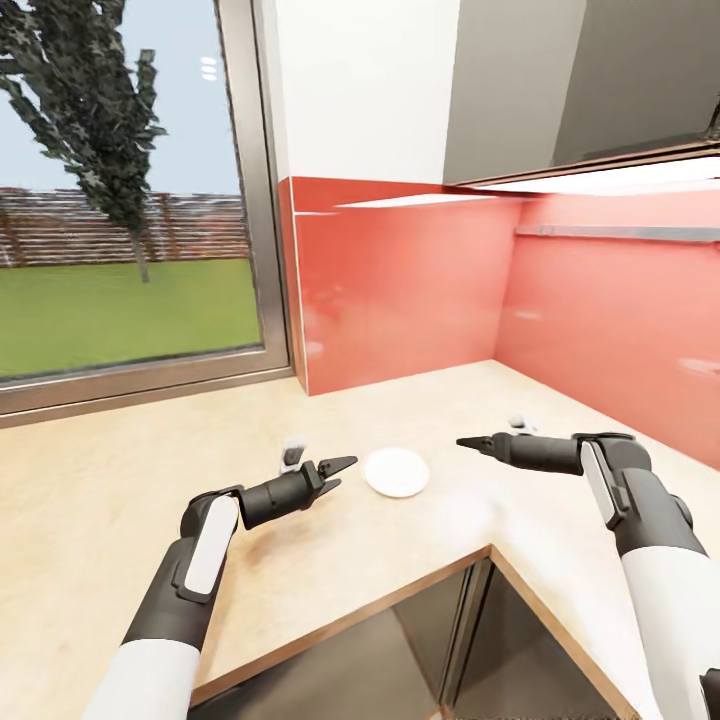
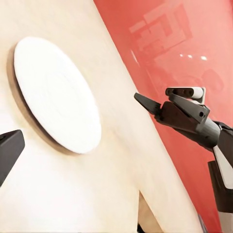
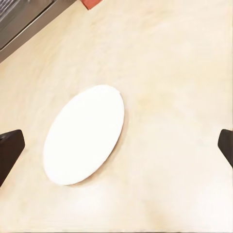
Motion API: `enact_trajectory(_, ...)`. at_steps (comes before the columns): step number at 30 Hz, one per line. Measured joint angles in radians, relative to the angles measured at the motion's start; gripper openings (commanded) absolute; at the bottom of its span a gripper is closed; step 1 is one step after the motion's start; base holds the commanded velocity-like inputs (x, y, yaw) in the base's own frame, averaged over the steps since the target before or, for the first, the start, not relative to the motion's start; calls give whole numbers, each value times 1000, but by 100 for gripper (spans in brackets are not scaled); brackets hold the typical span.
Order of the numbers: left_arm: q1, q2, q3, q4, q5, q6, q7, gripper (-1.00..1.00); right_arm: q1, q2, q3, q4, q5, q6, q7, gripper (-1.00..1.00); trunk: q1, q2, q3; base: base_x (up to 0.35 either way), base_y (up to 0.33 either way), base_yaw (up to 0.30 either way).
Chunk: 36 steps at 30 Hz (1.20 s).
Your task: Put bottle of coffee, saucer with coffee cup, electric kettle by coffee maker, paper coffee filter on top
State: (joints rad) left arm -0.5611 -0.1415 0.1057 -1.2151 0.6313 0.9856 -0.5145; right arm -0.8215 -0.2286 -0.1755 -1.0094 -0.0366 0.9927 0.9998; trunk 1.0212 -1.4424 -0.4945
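The saucer (image 1: 396, 471) is a small round white plate lying flat on the pale wood-grain countertop (image 1: 150, 480), with nothing on it. My left gripper (image 1: 343, 474) hovers just left of it, open and empty, fingertips aimed at its rim. My right gripper (image 1: 470, 442) hangs just right of and slightly beyond the saucer, open and empty. The left wrist view looks across the saucer (image 2: 56, 94) to the right gripper (image 2: 145, 103). In the right wrist view the saucer (image 3: 85, 136) lies below, between the widely spread fingertips (image 3: 10, 145). The other task things are out of view.
A glossy red backsplash (image 1: 400, 290) lines the corner behind the counter, with a metal rail (image 1: 620, 232) on its right part. A large window (image 1: 120, 200) is at the left and a wall cabinet (image 1: 560, 80) overhead. The counter's front edge makes an inner corner (image 1: 490, 548).
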Motion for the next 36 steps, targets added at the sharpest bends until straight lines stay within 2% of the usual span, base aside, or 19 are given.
enact_trajectory(20,0,0,1,5,0,1,1,100,11,2,2,2,-1,-1,1,100,0,0,1,28,-16,-17)
enact_trajectory(26,0,0,17,24,0,0,1,100,14,3,6,16,-1,0,78,100,0,0,1,0,0,0)
enact_trajectory(29,0,0,29,33,0,0,1,100,14,4,19,47,-1,0,114,100,0,0,1,0,0,0)
enact_trajectory(33,0,0,31,40,0,0,1,100,14,15,57,59,-1,-1,125,100,0,0,1,0,0,0)
enact_trajectory(36,0,0,31,51,0,0,2,100,15,24,68,70,-1,-2,127,100,0,0,1,0,0,0)
